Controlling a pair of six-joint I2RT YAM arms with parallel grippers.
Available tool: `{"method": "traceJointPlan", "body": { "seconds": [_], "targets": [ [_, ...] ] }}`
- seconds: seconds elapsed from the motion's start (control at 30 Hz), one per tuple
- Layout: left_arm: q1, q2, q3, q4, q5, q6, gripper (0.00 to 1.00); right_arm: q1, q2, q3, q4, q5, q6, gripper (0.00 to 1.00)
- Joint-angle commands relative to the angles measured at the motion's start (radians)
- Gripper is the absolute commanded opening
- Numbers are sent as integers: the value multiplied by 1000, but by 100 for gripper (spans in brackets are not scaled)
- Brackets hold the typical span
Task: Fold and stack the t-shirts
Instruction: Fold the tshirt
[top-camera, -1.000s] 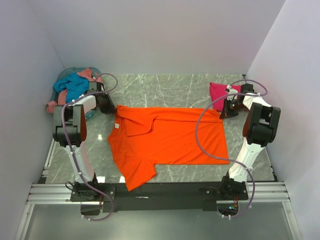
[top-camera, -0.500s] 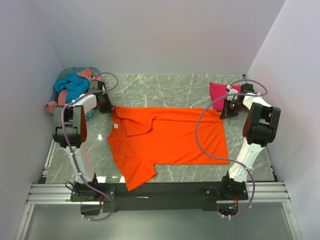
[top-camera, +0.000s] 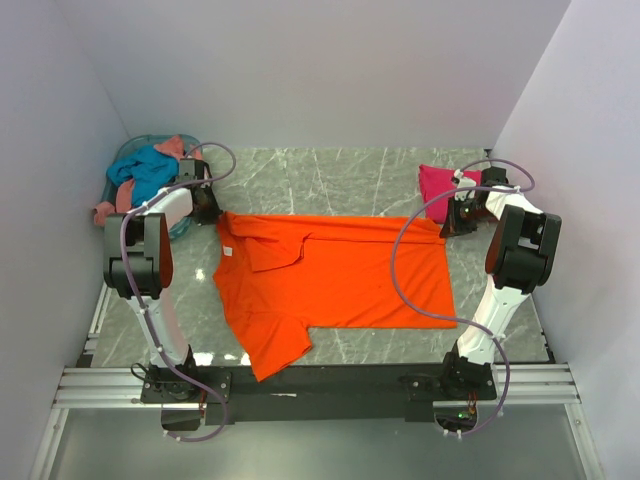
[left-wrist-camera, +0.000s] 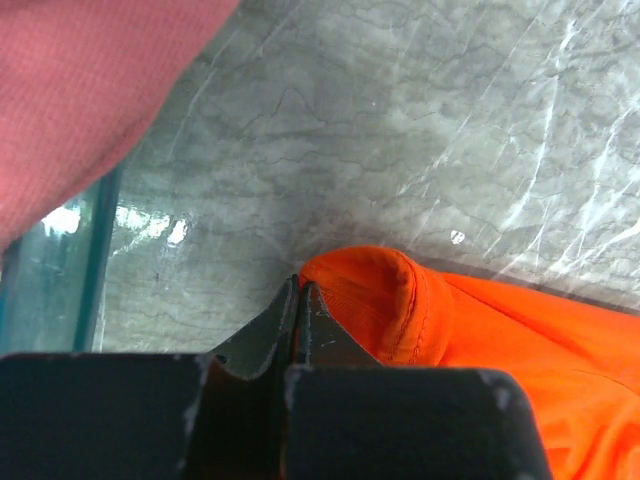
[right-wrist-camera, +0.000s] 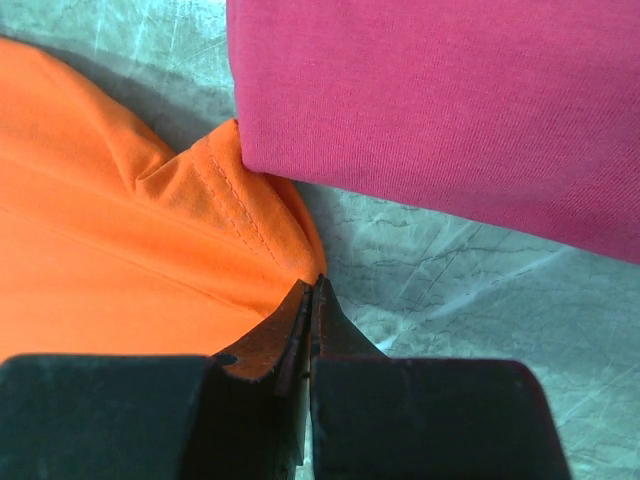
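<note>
The orange t-shirt lies spread across the middle of the table, its white neck label near the left side. My left gripper is shut on its far left corner; the left wrist view shows the jaws pinching the orange cloth. My right gripper is shut on the far right corner, the jaws closed on the orange hem. A folded magenta t-shirt lies just behind the right gripper. Teal and salmon t-shirts sit bunched in the basket.
The pale blue round basket stands at the back left corner, its rim close beside the left gripper. White walls close in the table on three sides. Bare marble shows behind the orange shirt.
My left gripper has shut on the orange shirt's far left corner and drawn it slightly left, pulling the top edge straighter. The right arm has not moved.
</note>
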Motion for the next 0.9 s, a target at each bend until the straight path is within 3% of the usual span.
{"method": "traceJointPlan", "body": {
  "seconds": [0.0,0.17,0.43,0.6,0.87],
  "targets": [
    [17,-20,15,11,-75,29,0,-17,-32,15,36,62,1,0],
    [19,-8,15,49,22,35,1,-12,-18,29,4,13,-20,0],
    [11,-118,-10,101,131,10,25,0,-6,30,-8,-10,-33,0],
    [3,-147,11,92,158,-5,33,8,-1,35,-11,-22,-30,0],
    [3,-33,94,37,172,-49,37,8,-1,41,-16,-21,-28,0]
  ]
}}
